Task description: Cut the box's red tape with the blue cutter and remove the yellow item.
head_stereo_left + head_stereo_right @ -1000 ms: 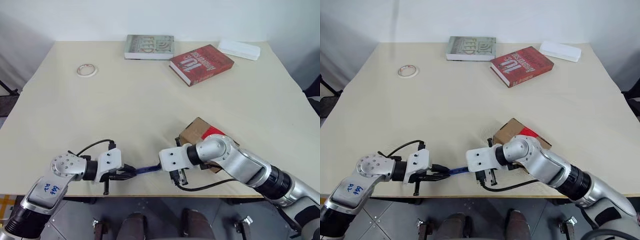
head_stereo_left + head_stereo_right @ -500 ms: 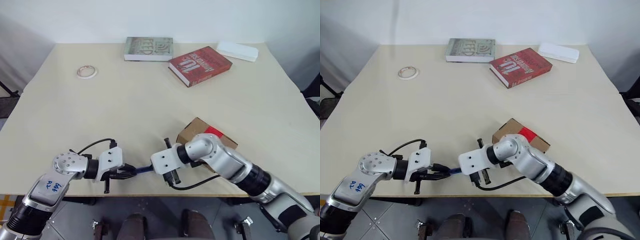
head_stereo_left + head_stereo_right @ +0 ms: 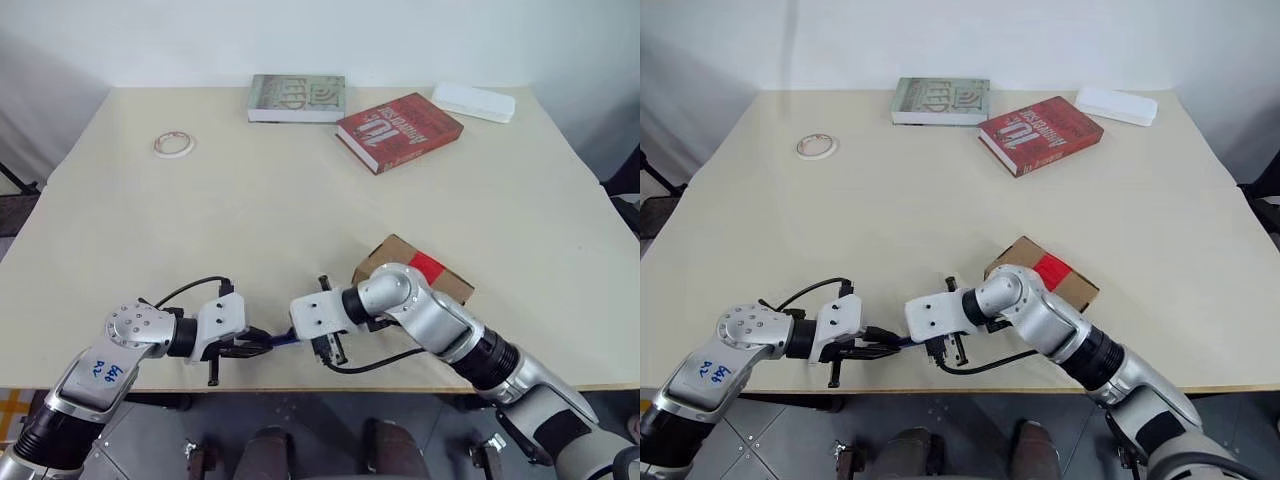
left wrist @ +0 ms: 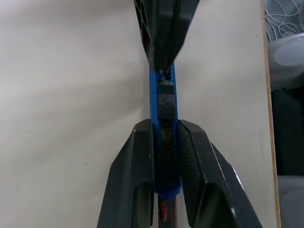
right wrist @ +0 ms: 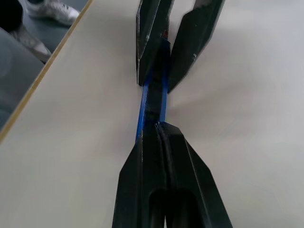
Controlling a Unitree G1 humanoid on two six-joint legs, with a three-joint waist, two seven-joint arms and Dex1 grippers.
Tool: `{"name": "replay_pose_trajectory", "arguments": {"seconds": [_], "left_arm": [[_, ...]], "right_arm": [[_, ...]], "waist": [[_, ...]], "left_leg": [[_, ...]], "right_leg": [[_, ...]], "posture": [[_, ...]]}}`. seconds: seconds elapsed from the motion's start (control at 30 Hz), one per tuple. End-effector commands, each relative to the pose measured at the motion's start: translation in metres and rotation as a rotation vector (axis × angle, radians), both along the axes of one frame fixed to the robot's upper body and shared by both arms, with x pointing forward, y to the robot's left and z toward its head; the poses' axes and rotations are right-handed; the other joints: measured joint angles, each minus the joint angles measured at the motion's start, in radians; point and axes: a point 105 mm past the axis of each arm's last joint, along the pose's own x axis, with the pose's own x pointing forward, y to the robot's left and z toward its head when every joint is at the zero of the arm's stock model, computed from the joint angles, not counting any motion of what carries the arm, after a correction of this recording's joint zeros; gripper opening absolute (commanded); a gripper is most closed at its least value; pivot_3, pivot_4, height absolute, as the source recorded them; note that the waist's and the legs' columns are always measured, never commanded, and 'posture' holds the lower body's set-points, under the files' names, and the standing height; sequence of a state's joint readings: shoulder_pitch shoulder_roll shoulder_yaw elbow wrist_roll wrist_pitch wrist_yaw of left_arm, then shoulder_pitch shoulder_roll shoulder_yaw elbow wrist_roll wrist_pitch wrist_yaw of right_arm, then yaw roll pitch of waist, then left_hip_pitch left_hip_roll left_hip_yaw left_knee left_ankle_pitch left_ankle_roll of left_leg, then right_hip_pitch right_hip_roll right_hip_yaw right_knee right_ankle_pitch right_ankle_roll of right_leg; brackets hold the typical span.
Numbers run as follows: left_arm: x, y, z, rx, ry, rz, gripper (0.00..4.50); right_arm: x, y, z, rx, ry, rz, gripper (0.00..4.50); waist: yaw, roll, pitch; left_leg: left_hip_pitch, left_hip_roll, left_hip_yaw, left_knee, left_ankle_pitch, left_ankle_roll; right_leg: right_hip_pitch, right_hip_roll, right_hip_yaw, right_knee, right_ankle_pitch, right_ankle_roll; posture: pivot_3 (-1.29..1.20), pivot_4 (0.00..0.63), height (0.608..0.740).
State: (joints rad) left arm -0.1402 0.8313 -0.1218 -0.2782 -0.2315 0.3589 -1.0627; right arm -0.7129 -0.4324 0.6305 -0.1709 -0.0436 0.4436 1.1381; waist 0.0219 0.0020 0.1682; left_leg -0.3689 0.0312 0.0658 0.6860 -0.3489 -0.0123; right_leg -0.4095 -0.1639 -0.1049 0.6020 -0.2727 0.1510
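The blue cutter (image 4: pixel 164 142) lies level just above the table near its front edge, with my left gripper (image 3: pixel 262 345) shut on its rear half. My right gripper (image 5: pixel 159 126) is shut, and its tips meet the cutter's free end by the dark slider (image 4: pixel 165 102); whether they pinch it I cannot tell. The box (image 3: pixel 385 262) sits behind my right wrist, partly covered by the arm. The red tape (image 3: pixel 427 267) shows on the box's top. The yellow item is hidden.
A red book (image 3: pixel 400 128), a grey-green book (image 3: pixel 298 96) and a white flat case (image 3: pixel 473 101) lie along the far edge. A pale tape roll (image 3: pixel 173 145) sits far left. The table's front edge (image 3: pixel 420 388) runs just below both grippers.
My right gripper has slid left along the front edge, away from the box, its tips moving along the cutter toward my left gripper. The left gripper and the cutter stayed still.
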Motion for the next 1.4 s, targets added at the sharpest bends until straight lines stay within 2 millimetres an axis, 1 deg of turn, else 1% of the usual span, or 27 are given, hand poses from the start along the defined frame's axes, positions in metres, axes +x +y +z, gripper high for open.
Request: {"name": "replay_pose_trajectory", "arguments": {"seconds": [0.03,0.1,0.17,0.2,0.27,0.3,0.4,0.47,0.53,0.57,0.67,0.73,0.8,0.93,1.03,1.17,1.27,1.4], "left_arm": [[0.009,0.008,-0.001,-0.02,-0.023,0.058,0.41],[0.016,0.012,0.007,-0.054,-0.07,0.078,0.41],[0.023,0.015,0.02,-0.113,-0.142,0.085,0.41],[0.026,0.016,0.029,-0.157,-0.199,0.086,0.41],[0.033,0.019,0.04,-0.202,-0.297,0.098,0.41],[0.035,0.019,0.043,-0.225,-0.333,0.101,0.41],[0.04,0.015,0.049,-0.283,-0.407,0.114,0.41],[0.044,0.006,0.052,-0.319,-0.467,0.095,0.41],[0.046,0.001,0.052,-0.329,-0.497,0.08,0.41],[0.05,-0.003,0.054,-0.345,-0.529,0.081,0.41],[0.059,-0.014,0.06,-0.39,-0.62,0.088,0.41],[0.06,-0.023,0.06,-0.401,-0.669,0.066,0.41],[0.062,-0.029,0.061,-0.412,-0.718,0.063,0.41],[0.062,-0.035,0.06,-0.423,-0.754,0.048,0.41],[0.062,-0.035,0.06,-0.423,-0.771,0.055,0.41],[0.062,-0.035,0.06,-0.421,-0.779,0.058,0.41],[0.062,-0.035,0.061,-0.424,-0.786,0.066,0.41],[0.062,-0.035,0.062,-0.425,-0.789,0.069,0.41]], "right_arm": [[-0.002,-0.005,0.044,0.208,0.083,-0.068,0.64],[0.0,-0.015,0.053,0.244,0.118,-0.114,1.31],[0.006,-0.027,0.066,0.298,0.145,-0.183,2.0],[0.007,-0.034,0.074,0.324,0.16,-0.21,2.34],[0.013,-0.044,0.093,0.388,0.188,-0.27,3.02],[0.015,-0.047,0.101,0.413,0.201,-0.292,3.36],[0.021,-0.051,0.113,0.452,0.235,-0.345,4.44],[0.029,-0.055,0.113,0.426,0.268,-0.413,4.48],[0.034,-0.057,0.111,0.402,0.285,-0.45,4.48],[0.037,-0.057,0.107,0.362,0.317,-0.471,4.48],[0.05,-0.054,0.107,0.329,0.344,-0.52,4.48],[0.051,-0.045,0.108,0.305,0.393,-0.514,4.48],[0.055,-0.038,0.103,0.252,0.426,-0.534,4.48],[0.059,-0.028,0.103,0.223,0.472,-0.527,4.48],[0.06,-0.028,0.099,0.177,0.49,-0.534,4.48],[0.06,-0.024,0.098,0.176,0.506,-0.526,4.48],[0.059,-0.023,0.098,0.17,0.512,-0.518,3.95],[0.06,-0.022,0.104,0.198,0.52,-0.514,2.62]], "waist": [[0.0,0.0,0.0],[0.0,0.0,0.0],[-0.002,-0.001,0.001],[-0.003,-0.001,0.001],[-0.003,-0.002,0.002],[-0.003,-0.002,0.002],[-0.009,-0.002,0.002],[-0.016,-0.002,0.002],[-0.022,-0.003,0.002],[-0.024,-0.003,0.002],[-0.026,-0.003,0.002],[-0.029,-0.003,0.002],[-0.035,-0.003,0.002],[-0.048,-0.003,0.003],[-0.049,-0.003,0.003],[-0.05,-0.003,0.003],[-0.05,-0.003,0.003],[-0.05,-0.003,0.003]], "left_leg": [[-0.001,0.0,0.0,0.0,0.0,0.0],[-0.001,0.0,0.0,0.0,0.0,0.0],[-0.001,0.0,0.0,0.0,0.0,0.0],[-0.001,0.0,0.0,0.0,0.0,0.0],[-0.002,0.0,0.0,0.0,0.0,0.0],[-0.002,0.001,0.0,0.0,0.0,0.0],[-0.002,0.001,0.0,-0.001,-0.001,-0.001],[-0.002,0.001,0.0,-0.002,-0.001,-0.001],[-0.002,0.001,0.0,-0.002,-0.001,-0.001],[-0.002,0.001,0.0,-0.002,-0.001,-0.001],[-0.002,0.001,0.001,-0.002,-0.001,-0.001],[-0.002,0.001,0.001,-0.002,-0.001,-0.001],[-0.002,0.001,0.001,-0.002,-0.001,-0.001],[-0.002,0.001,0.001,-0.002,-0.001,-0.001],[-0.003,0.001,0.001,-0.002,-0.001,-0.001],[-0.003,0.001,0.0,-0.002,-0.001,-0.001],[-0.003,0.001,0.0,-0.002,-0.001,-0.001],[-0.003,0.001,0.0,-0.002,-0.001,-0.001]], "right_leg": [[0.0,0.0,0.0,0.0,0.0,0.0],[-0.001,0.0,0.0,0.0,0.0,0.0],[-0.001,0.0,-0.001,0.0,0.0,0.0],[-0.001,0.0,-0.001,0.0,0.0,0.0],[-0.002,0.0,-0.001,0.0,0.0,0.0],[-0.002,0.0,-0.001,0.0,0.0,0.0],[-0.003,0.0,-0.001,0.0,0.0,0.0],[-0.003,0.0,-0.002,0.0,0.0,0.0],[-0.003,0.0,-0.003,0.0,0.001,0.001],[-0.003,0.0,-0.003,0.0,0.001,0.001],[-0.003,-0.001,-0.003,0.0,0.001,0.001],[-0.003,-0.001,-0.003,0.0,0.001,0.001],[-0.003,0.0,-0.004,0.0,0.001,0.001],[-0.003,-0.001,-0.005,0.0,0.001,0.002],[-0.003,-0.001,-0.005,0.0,0.001,0.002],[-0.003,-0.001,-0.005,0.0,0.002,0.003],[-0.003,-0.001,-0.005,0.0,0.002,0.003],[-0.003,-0.001,-0.005,0.0,0.002,0.003]], "posture": [[0.0,0.15,0.74],[0.0,0.15,0.74],[0.0,0.15,0.74],[0.0,0.15,0.74],[0.0,0.15,0.74],[0.0,0.15,0.74],[0.0,0.15,0.74],[0.0,0.15,0.74],[0.0,0.15,0.74],[0.0,0.15,0.74],[0.0,0.15,0.74],[0.0,0.15,0.74],[0.0,0.15,0.74],[0.0,0.15,0.74],[0.0,0.15,0.74],[0.0,0.15,0.74],[0.0,0.15,0.74],[0.0,0.15,0.74]]}}
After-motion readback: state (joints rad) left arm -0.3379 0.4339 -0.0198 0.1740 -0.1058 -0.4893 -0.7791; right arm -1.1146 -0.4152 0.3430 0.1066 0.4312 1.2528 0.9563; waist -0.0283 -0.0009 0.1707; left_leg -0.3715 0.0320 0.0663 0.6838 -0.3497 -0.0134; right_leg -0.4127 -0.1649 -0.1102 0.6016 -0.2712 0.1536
